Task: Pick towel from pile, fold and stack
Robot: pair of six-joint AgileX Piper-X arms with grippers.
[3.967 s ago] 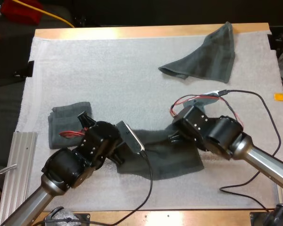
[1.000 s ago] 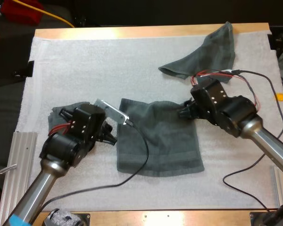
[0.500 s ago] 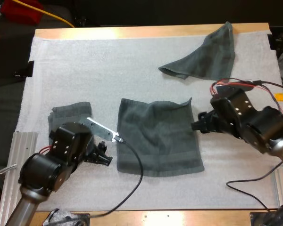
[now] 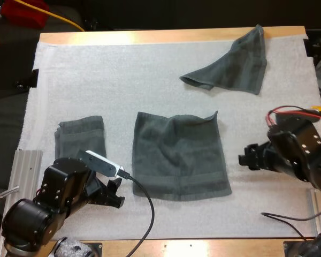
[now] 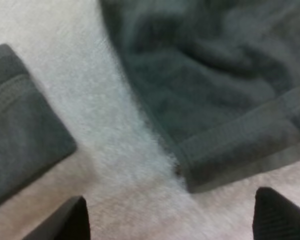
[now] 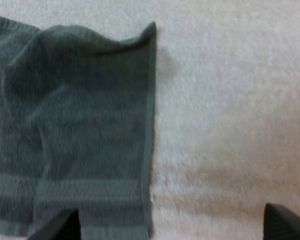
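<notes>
A dark grey-green towel lies spread flat in the middle of the white mat. A folded towel rests at the left, and a crumpled towel lies at the far right near the table's far edge. My left gripper hovers open off the spread towel's near left corner, with the folded towel beside it. My right gripper stands open to the right of the spread towel, facing its right edge. Neither gripper holds anything.
A ribbed metal rail lies along the mat's left near side. Another metal piece sits at the right near edge. Bare mat stretches between the spread towel and the crumpled one.
Both arms have drawn back from the spread towel toward the near side and outward, left arm to the left, right arm to the right. The towel stays flat where it was laid.
</notes>
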